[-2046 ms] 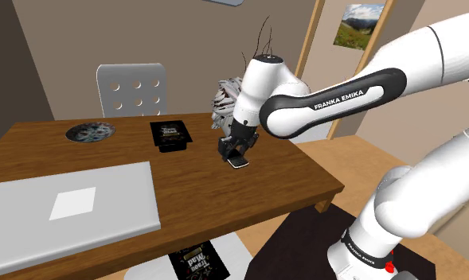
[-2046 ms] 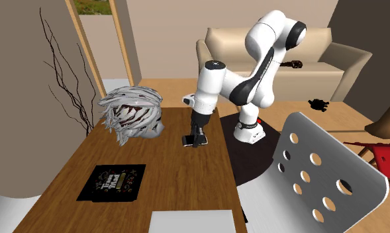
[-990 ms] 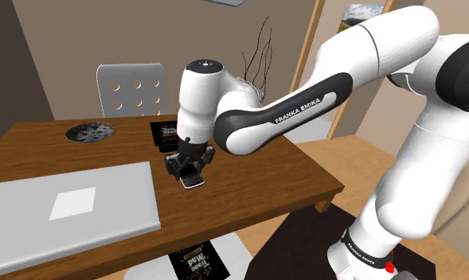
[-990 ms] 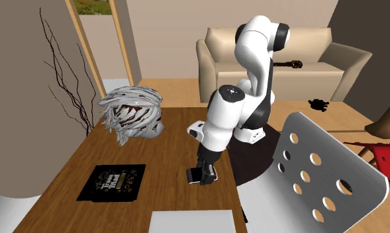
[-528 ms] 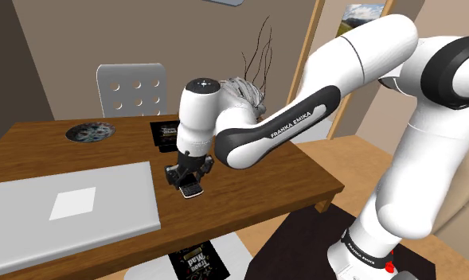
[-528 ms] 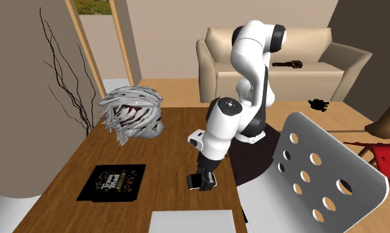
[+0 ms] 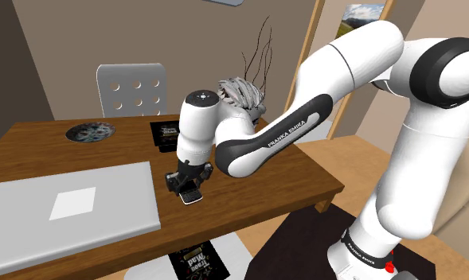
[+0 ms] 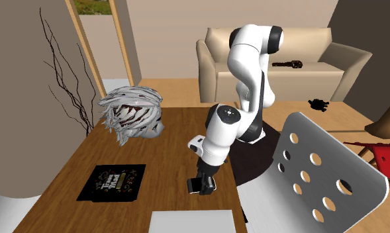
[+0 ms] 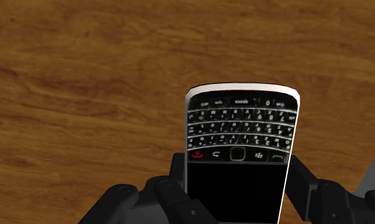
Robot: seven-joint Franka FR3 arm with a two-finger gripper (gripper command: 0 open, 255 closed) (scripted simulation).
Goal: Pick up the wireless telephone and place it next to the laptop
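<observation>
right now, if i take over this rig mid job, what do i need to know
Fingers: shut on the phone, clasping its screen end, with the keypad end sticking out.
Phone: held low over the wooden table, just beside the closed grey laptop, on the shoulder view's right of it.
Done: pick-up and carry.
Left: set the phone down next to the laptop, open, withdraw.

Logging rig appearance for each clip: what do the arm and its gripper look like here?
The arm has rounded white links with dark joints. A dark band along the forearm carries white FRANKA EMIKA lettering, and a dark ring near the base bears small white text. The gripper is all black, with two fingers.
</observation>
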